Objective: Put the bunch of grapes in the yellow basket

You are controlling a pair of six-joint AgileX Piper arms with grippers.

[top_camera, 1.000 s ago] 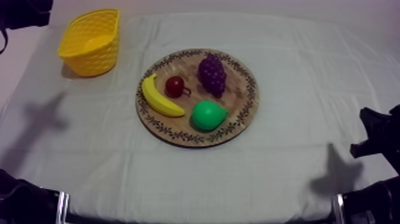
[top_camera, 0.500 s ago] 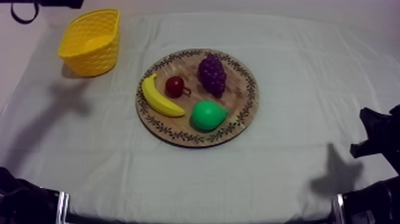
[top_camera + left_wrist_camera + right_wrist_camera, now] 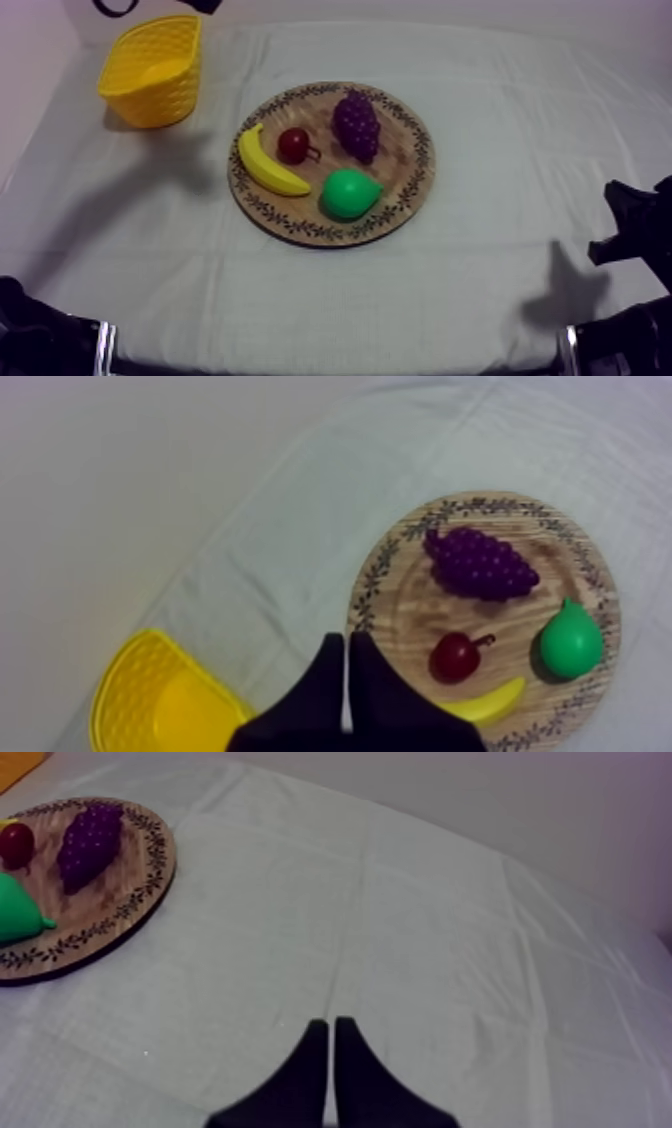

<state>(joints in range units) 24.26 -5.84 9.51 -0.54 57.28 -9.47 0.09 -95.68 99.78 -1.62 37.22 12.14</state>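
Cloth-covered table (image 3: 520,120): grapes (image 3: 356,124) lie on the board (image 3: 424,165), well apart from the basket (image 3: 150,70). Left gripper (image 3: 346,638) hangs above, fingers together, holding nothing; right gripper (image 3: 331,1022) likewise closed, empty. Step judged: approach. Next: open, descend over grapes.

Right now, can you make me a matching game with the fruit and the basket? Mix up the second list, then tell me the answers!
Things:
1. bunch of grapes
2. pear
3. small red fruit
4. yellow basket

Match with:
a. green
b. on the cloth, off the board
c. purple
d. red

Pairs: 1-c, 2-a, 3-d, 4-b.
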